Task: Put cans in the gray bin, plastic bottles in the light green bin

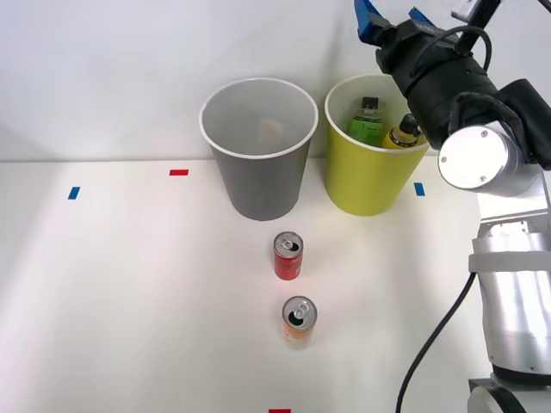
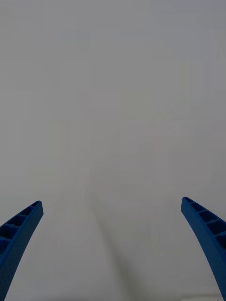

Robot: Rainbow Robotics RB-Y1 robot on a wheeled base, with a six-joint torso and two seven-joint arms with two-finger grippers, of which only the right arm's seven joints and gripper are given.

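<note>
Right arm was raised high at the back right of the surface (image 1: 129, 284), forearm angled up and back, wrist above and just behind the light green bin (image 1: 366, 185). Pincer (image 1: 392, 19) sat above the bin's far rim, pointing toward the wall. It was open and empty: blue ribbed fingers (image 2: 19, 230) were spread wide in the wrist view, plain pale wall between them. Black cable looped off the wrist; another hung down along the arm's lower silver section.

Light green bin stood near the back edge, right of centre, upright. Inside it: green-label bottle (image 1: 368, 125) and amber bottle (image 1: 401, 133), both black-capped, side by side, caps up.

Gray bin (image 1: 258, 172) stood just left of it, upright, the two rims close but apart. Something pale showed at its bottom; couldn't tell what.

Both cans were upright on the surface in front of the gray bin, toward the front edge: red can (image 1: 288, 255) nearer the bins, orange can (image 1: 299, 320) in front of it toward the robot, apart from each other. Pull-tab tops up.
</note>
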